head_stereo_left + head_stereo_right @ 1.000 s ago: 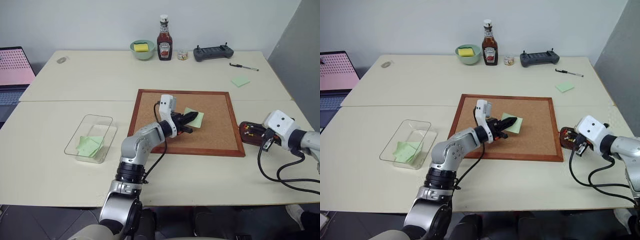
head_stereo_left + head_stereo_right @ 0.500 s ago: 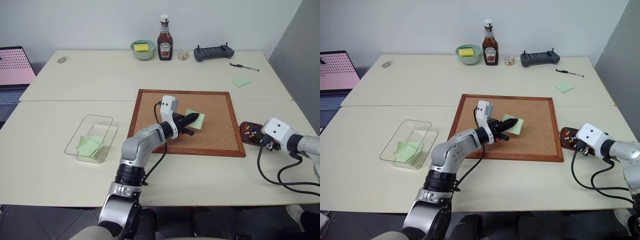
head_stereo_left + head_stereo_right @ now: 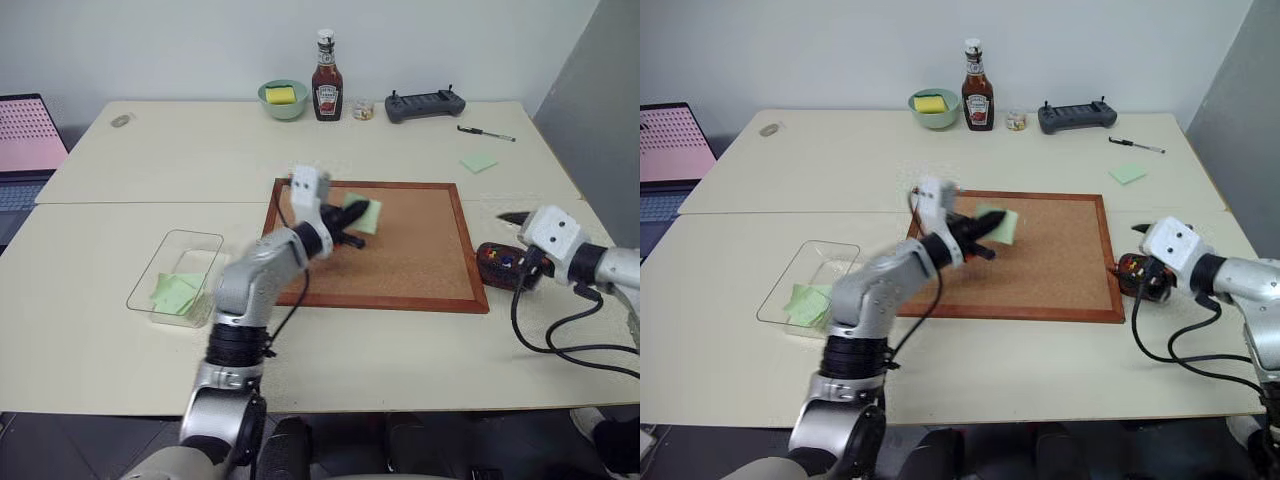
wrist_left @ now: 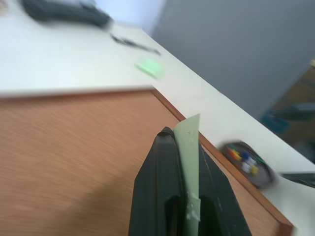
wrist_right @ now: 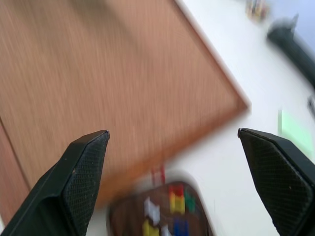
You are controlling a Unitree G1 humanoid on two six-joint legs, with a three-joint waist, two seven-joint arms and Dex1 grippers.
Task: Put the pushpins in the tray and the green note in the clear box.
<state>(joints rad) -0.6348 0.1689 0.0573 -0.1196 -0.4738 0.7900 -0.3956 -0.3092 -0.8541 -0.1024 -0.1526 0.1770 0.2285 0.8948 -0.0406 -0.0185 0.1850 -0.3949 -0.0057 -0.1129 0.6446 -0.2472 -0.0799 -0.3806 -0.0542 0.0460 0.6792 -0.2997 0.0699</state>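
A pale table (image 3: 150,160) carries a wood-framed corkboard (image 3: 410,255) at its middle. Left of the corkboard lies the clear box (image 3: 176,278); just beside its right edge, the tray (image 3: 497,262). Beyond it stand a green bowl (image 3: 284,98), ketchup bottle (image 3: 326,75), controller (image 3: 425,104), pen (image 3: 486,134) and green pad (image 3: 479,162).

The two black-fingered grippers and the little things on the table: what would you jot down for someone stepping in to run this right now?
Left gripper: shut on the pale-green paper note, lifted above the wood-framed corkboard.
Right gripper: open, holding nothing, beside the dark reddish-brown oval tray.
Coloured pushpins lie in the tray; none seen on the corkboard.
The clear rectangular plastic box, on the robot's left, already holds green paper.
Left: carry the held note across to the clear box and let go.
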